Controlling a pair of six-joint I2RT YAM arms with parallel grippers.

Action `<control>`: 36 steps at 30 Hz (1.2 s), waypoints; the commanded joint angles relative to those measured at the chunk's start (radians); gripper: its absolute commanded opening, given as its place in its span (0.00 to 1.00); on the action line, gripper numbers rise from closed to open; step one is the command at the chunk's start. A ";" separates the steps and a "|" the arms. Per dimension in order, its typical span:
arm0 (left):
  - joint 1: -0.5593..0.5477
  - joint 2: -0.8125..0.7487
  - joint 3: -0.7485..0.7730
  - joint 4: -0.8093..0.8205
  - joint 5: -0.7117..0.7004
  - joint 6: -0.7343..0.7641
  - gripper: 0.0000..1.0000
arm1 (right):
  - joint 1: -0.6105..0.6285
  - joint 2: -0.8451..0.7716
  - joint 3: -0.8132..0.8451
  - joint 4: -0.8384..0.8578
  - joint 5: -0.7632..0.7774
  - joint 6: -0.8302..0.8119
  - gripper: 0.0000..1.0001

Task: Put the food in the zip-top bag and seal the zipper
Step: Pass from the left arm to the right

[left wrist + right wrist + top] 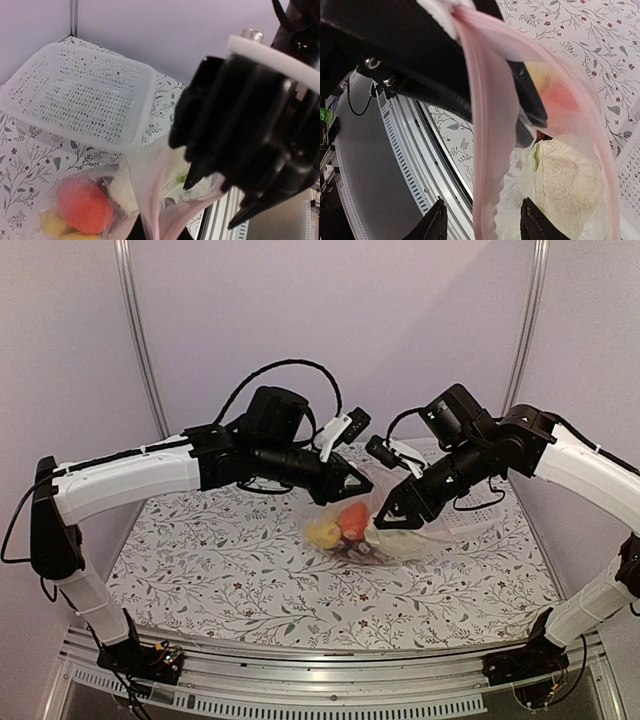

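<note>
The clear zip-top bag (400, 540) lies mid-table with food inside: an orange pumpkin (353, 520), yellow pieces (323, 532) and a dark grape bunch (355, 552). The white cauliflower (565, 180) also shows through the plastic. My left gripper (358, 483) is shut on the pale pink zipper (150, 200) at one end of the mouth and holds it lifted. My right gripper (485, 222) is open, its fingertips (437, 222) on either side of the zipper strip (490, 150), not touching it. The two grippers are close together above the bag.
The white perforated basket (90, 95) stands empty on the floral tablecloth (200, 570) behind the bag, near the back wall. The table's metal front rail (415, 165) runs along its front edge, well in front of the grippers.
</note>
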 commanded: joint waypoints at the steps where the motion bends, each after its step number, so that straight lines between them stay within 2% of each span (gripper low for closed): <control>1: 0.017 0.002 0.037 0.008 0.073 -0.022 0.01 | 0.004 0.046 0.037 0.042 0.095 0.016 0.42; 4: 0.024 -0.008 0.028 -0.009 0.070 0.001 0.06 | 0.004 0.058 0.080 0.058 0.095 0.012 0.15; 6: 0.030 -0.030 0.008 -0.014 0.054 0.014 0.18 | 0.004 0.059 0.095 0.053 0.087 -0.008 0.01; 7: 0.033 -0.044 -0.007 -0.015 0.040 0.021 0.25 | 0.006 0.061 0.102 0.045 0.088 -0.017 0.00; 10: 0.048 -0.108 -0.090 0.011 0.015 0.047 0.35 | 0.004 0.068 0.155 0.001 0.067 -0.043 0.00; 16: 0.081 -0.218 -0.221 0.110 -0.016 0.048 0.31 | 0.006 0.079 0.250 -0.073 -0.011 -0.046 0.00; 20: 0.089 -0.273 -0.305 0.260 -0.012 0.021 0.37 | 0.006 0.085 0.246 -0.076 -0.064 -0.043 0.00; 29: 0.119 -0.195 -0.279 0.349 0.113 -0.020 0.46 | 0.008 0.108 0.224 -0.073 -0.095 -0.044 0.00; 32: 0.139 -0.161 -0.265 0.346 0.138 -0.021 0.54 | 0.009 0.107 0.215 -0.073 -0.119 -0.045 0.01; 36: 0.187 -0.118 -0.267 0.413 0.241 -0.012 0.58 | 0.010 0.098 0.200 -0.070 -0.149 -0.043 0.02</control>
